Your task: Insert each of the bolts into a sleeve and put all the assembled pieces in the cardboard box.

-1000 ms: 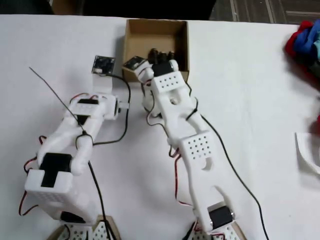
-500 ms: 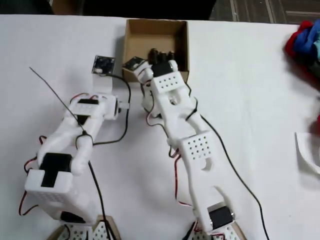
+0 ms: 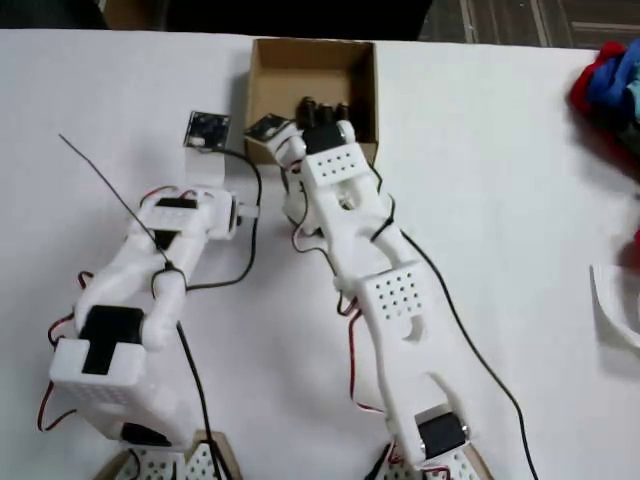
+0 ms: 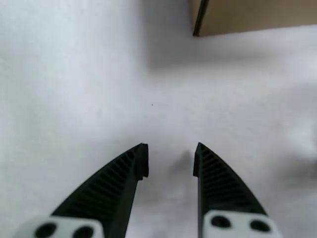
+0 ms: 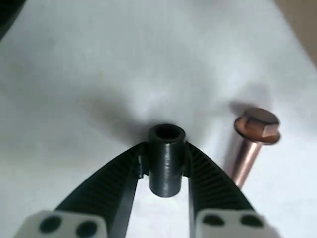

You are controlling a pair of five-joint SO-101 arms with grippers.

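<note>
A: What do the right arm's fingers (image 5: 116, 186) have?

B: They are closed on the black sleeve (image 5: 166, 161). It stands upright between the tips, bore facing up, pinched around its middle. The copper bolt (image 5: 251, 146) lies on the white bench (image 5: 74, 74) just outside one finger, near the sleeve but not touching it, its hex head pointing away past the tips.

A: And the left arm's fingers (image 4: 116, 183)?

B: They are spread apart with nothing between them, over bare bench. A corner of the cardboard box (image 4: 257, 17) sits well beyond their tips.

A: How should the parts handle?

B: The sleeve looks rigid and light, with a smooth round wall, so it could twist or slip if the squeeze is off-centre. A hold across the middle of its wall is soundest, since that leaves the bore free. The bolt looks like stiff metal and heavier for its size. It will roll on its shank, so the best hold is across the shank just under the flange.

A: Has anything changed from a second ago?

B: In the high view, both arms and the box (image 3: 262, 75) sit as they did. The right arm hides its own tips there, so a small shift probably would not show.
</note>
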